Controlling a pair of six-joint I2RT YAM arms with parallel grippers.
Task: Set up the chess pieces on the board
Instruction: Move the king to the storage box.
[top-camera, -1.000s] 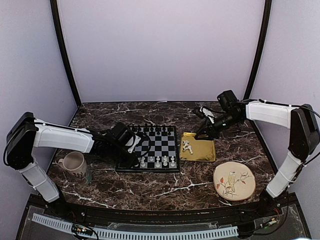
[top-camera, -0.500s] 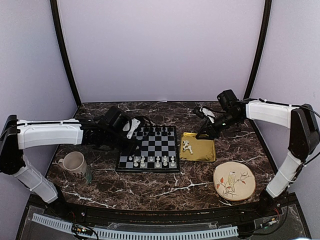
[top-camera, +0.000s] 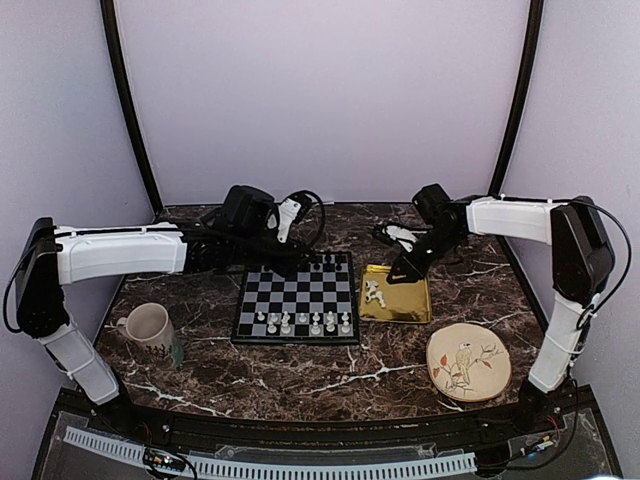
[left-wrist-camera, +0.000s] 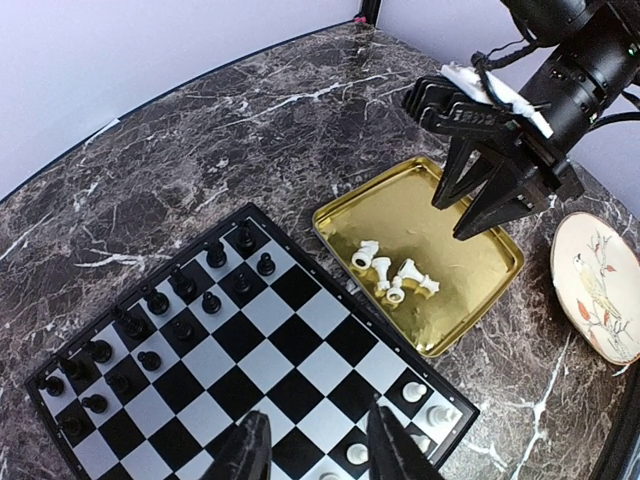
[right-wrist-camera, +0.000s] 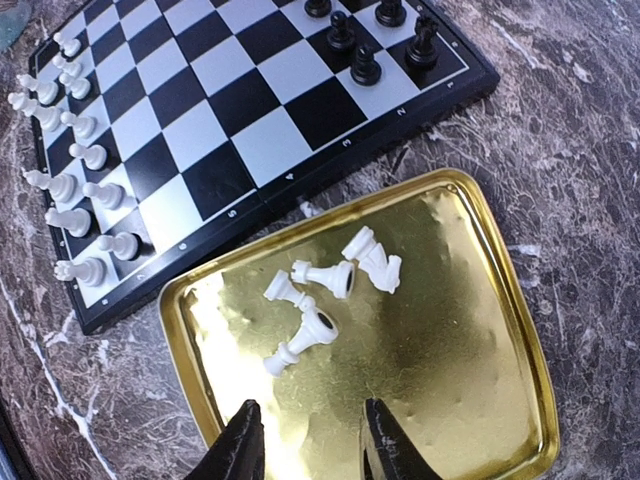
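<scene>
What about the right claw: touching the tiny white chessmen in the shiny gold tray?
Apart: right wrist view shows bare gold tray between the right gripper and the white chessmen.

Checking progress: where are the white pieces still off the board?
In the top view, those white pieces lie toppled in the gold tray, immediately right of the board.

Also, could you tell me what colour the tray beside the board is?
The tray is shiny gold, clearest in the right wrist view.

gold tray (top-camera: 412, 300): right of centre | bird plate (top-camera: 468, 362): near right | mug (top-camera: 148, 327): near left, upright
</scene>
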